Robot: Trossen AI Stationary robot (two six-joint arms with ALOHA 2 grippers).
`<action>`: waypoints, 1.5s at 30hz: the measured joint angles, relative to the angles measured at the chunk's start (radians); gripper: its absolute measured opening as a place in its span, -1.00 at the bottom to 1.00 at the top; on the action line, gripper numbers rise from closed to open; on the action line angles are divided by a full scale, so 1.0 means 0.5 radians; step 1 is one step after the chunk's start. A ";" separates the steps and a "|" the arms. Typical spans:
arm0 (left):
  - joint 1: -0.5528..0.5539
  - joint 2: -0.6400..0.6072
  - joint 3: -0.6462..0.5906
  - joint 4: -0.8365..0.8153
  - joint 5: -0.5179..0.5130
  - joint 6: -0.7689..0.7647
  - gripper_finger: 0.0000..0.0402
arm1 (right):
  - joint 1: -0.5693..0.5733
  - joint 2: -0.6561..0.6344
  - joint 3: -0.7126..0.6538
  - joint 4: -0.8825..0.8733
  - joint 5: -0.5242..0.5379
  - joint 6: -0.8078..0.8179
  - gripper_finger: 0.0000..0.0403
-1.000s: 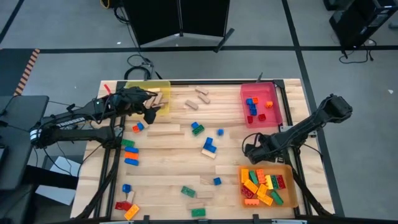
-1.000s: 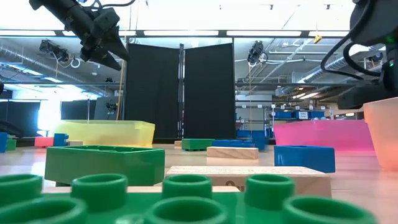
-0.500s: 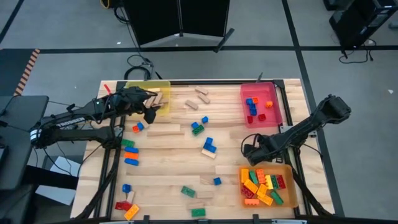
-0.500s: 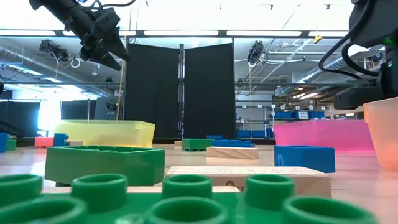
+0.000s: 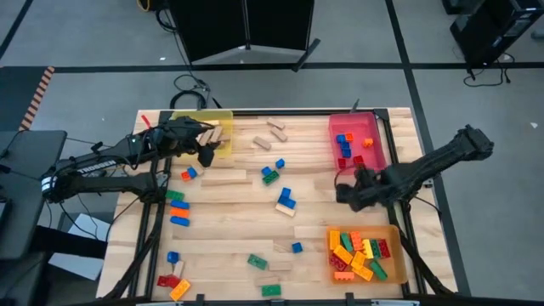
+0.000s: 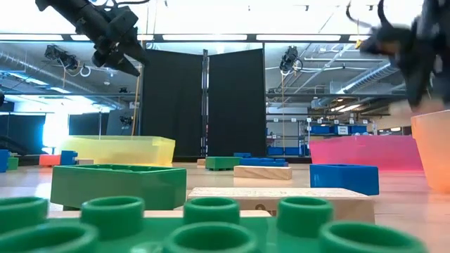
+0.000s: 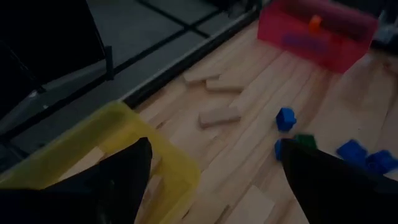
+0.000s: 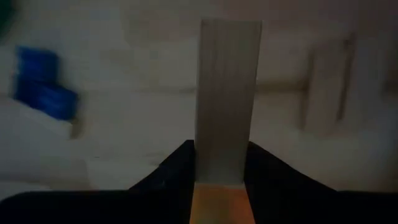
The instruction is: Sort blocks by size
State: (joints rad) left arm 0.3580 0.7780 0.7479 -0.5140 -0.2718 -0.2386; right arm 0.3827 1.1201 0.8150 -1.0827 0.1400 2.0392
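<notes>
In the high view, the right gripper (image 5: 342, 192) is being held above the right half of the table (image 5: 229, 246), between the pink tray (image 5: 379, 140) and the orange tray (image 5: 393, 265); the left gripper (image 5: 206, 146) is being held beside the yellow tray (image 5: 219, 115), with its fingers spread and nothing between them; loose blocks (image 5: 285, 201) are being left scattered across the middle and the near left of the table.

In the low view, little of the right arm is being shown clearly; the left gripper (image 6: 130, 57) is being held high over the yellow tray (image 6: 116, 149).

In the left wrist view, the yellow tray (image 7: 124, 155) and several tan blocks (image 7: 219, 115) are being looked down on past the parted fingers (image 7: 127, 171).

In the right wrist view, a tan plank (image 8: 227, 99) is being clenched between the right fingers (image 8: 174, 171), and is being shown jutting forward from them over the table.

The step in hand is judged to be a carry; the next move is likely calling for the plank to be taken to the tray for its size and let go only once it is over that tray; which tray that is cannot be told.
</notes>
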 joint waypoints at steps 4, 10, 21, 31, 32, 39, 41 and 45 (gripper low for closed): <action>0.000 0.000 0.000 0.165 -0.087 0.003 0.78 | -0.177 -0.079 0.288 -0.390 0.218 -0.275 -0.40; 0.001 0.014 0.000 0.317 -0.192 0.013 0.78 | -0.738 -0.150 0.413 -0.613 0.354 -1.018 -0.40; -0.014 0.127 -0.001 0.312 -0.222 -0.073 0.78 | -1.741 -0.130 0.268 0.147 -0.008 -2.414 -0.40; -0.013 0.134 -0.001 0.320 -0.288 -0.107 0.78 | -1.939 0.330 0.463 0.910 -0.494 -2.931 -0.40; -0.013 0.134 -0.001 0.328 -0.291 -0.107 0.78 | -1.924 0.402 0.530 0.914 -0.502 -3.027 -0.40; -0.014 0.182 -0.001 0.552 -0.244 -0.246 0.78 | -1.750 0.843 1.077 0.931 -0.539 -3.644 -0.40; -0.013 0.208 0.000 0.658 -0.238 -0.356 0.78 | -1.702 0.942 1.215 0.953 -0.538 -3.771 -0.40; -0.013 0.291 0.000 0.864 -0.237 -0.485 0.78 | -1.620 1.109 1.432 1.047 -0.559 -3.946 -0.40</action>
State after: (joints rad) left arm 0.3515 0.9237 0.7479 -0.0821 -0.3901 -0.4809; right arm -0.4273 1.6745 1.5309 -0.5593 -0.1394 0.0664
